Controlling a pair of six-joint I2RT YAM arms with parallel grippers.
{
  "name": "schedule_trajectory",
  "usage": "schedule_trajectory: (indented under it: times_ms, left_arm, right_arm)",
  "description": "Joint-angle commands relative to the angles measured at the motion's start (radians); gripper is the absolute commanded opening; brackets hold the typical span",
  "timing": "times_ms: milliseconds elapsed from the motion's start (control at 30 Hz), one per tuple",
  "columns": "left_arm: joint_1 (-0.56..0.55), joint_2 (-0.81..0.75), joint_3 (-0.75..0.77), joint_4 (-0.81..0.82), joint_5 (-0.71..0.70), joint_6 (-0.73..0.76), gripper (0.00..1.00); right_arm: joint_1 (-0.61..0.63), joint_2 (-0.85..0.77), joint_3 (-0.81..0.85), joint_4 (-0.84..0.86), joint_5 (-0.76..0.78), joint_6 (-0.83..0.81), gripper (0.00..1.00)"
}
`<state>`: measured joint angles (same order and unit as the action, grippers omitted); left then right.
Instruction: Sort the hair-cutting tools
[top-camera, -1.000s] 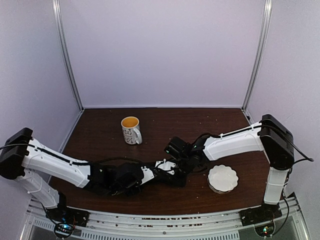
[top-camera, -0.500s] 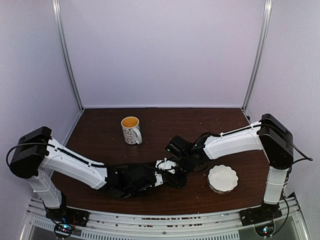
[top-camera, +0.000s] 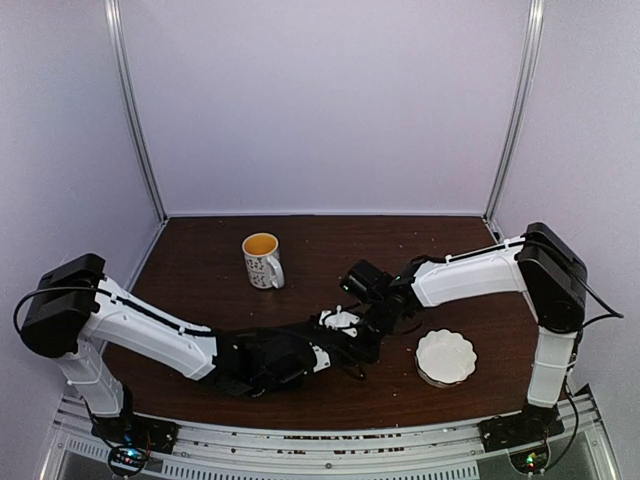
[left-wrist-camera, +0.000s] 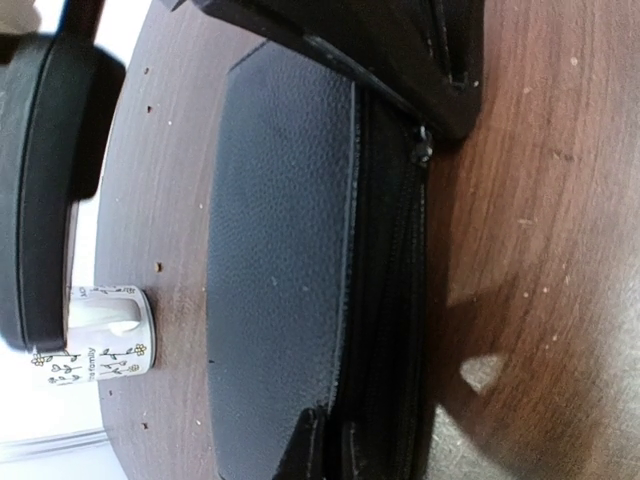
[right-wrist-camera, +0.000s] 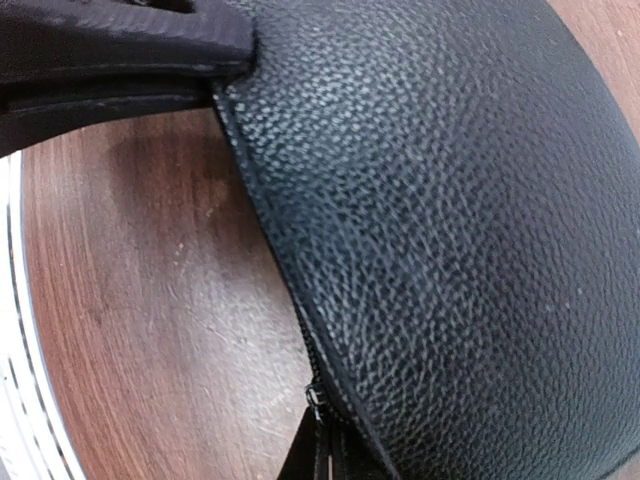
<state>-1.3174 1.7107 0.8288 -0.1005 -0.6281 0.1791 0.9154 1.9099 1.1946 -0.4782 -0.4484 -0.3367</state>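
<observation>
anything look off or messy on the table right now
Nothing looks spilled or broken. The mug stands upright, the white dish sits flat, and the black zip case lies between the two arms. Only small pale specks dot the brown table.

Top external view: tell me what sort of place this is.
Probably a robot lab cell: white panels on metal posts enclose a brown table, two arms bolted at its edge, with a mug and dish as props.
</observation>
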Motion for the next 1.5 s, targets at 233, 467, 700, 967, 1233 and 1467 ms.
schedule_trajectory:
  times_ms: [233, 467, 700, 967, 1233, 1467]
  left_arm:
    - [0.017, -0.021, -0.013, -0.105, 0.033, -0.099, 0.0]
    - [0.017, -0.015, 0.005, -0.143, 0.041, -0.133, 0.0]
    - [0.016, -0.047, -0.027, -0.104, 0.079, -0.091, 0.0]
    - [0.014, -0.077, -0.051, -0.062, 0.036, -0.069, 0.0]
    - [-0.014, -0.088, -0.014, -0.103, -0.054, -0.059, 0.37]
    - [-0.108, -0.041, 0.053, -0.032, -0.022, 0.029, 0.35]
  right_arm:
    - [-0.099, 0.024, 0.008, -0.233, 0.135, 0.11, 0.0]
    - [-0.129, -0.018, -0.006, -0.225, 0.192, 0.192, 0.0]
    - [-0.171, 0.036, 0.085, -0.275, 0.326, 0.103, 0.0]
    - [-0.172, 0.0, 0.069, -0.258, 0.174, -0.109, 0.0]
    - [-0.033, -0.054, 0.041, -0.292, 0.101, -0.166, 0.0]
    - [0.086, -0.047, 0.087, -0.288, -0.003, -0.119, 0.0]
